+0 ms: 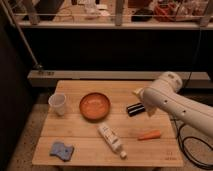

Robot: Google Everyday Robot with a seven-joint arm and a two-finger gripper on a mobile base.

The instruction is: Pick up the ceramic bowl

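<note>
Wooden tabletop (75, 131) carrying all items within reach of the white arm (176, 102), which enters from the right. The ceramic bowl (94, 106) sits upright near the centre, apart from its neighbours, so its rim appears free for a grasp. A white bottle (111, 139) lies on its side in front of the bowl. A pale cup (57, 103) stands to the left; a blue sponge (62, 149) and an orange carrot-like piece (149, 135) lie toward the front. The white pincer (135, 108) hangs well to the right of the bowl, not touching it. It is open, and nothing is seen in its hold.
</note>
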